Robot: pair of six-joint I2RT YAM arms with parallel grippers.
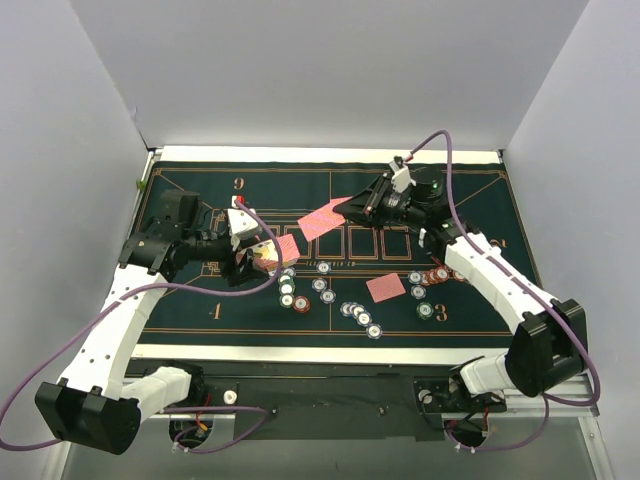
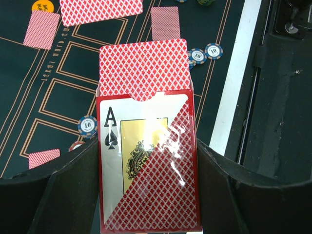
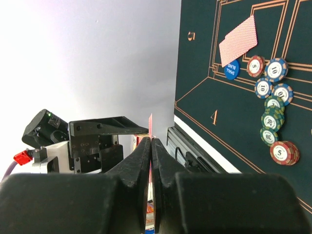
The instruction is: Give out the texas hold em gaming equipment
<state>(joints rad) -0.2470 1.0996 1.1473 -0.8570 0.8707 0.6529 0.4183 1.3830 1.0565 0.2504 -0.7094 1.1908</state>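
Observation:
My left gripper (image 2: 148, 195) is shut on a red card box (image 2: 146, 165) printed with an ace of spades. Red-backed cards (image 2: 144, 68) stick out of the box's open end. In the top view the left gripper (image 1: 250, 262) holds the box (image 1: 266, 258) above the mat's left middle. My right gripper (image 1: 352, 208) is shut on one red-backed card (image 1: 325, 218) held above the mat's centre. That card shows edge-on between the right gripper's fingers (image 3: 151, 146). Poker chips (image 1: 360, 315) lie scattered on the near half of the mat. Another chip cluster (image 1: 432, 275) lies at the right.
The dark green felt mat (image 1: 200, 310) covers the table. Single cards lie face down on it (image 1: 385, 288), (image 2: 41, 29), (image 2: 165, 22). An orange disc (image 2: 43, 6) and a blue small-blind disc (image 3: 232, 69) lie on the felt. White walls enclose the left, back and right sides.

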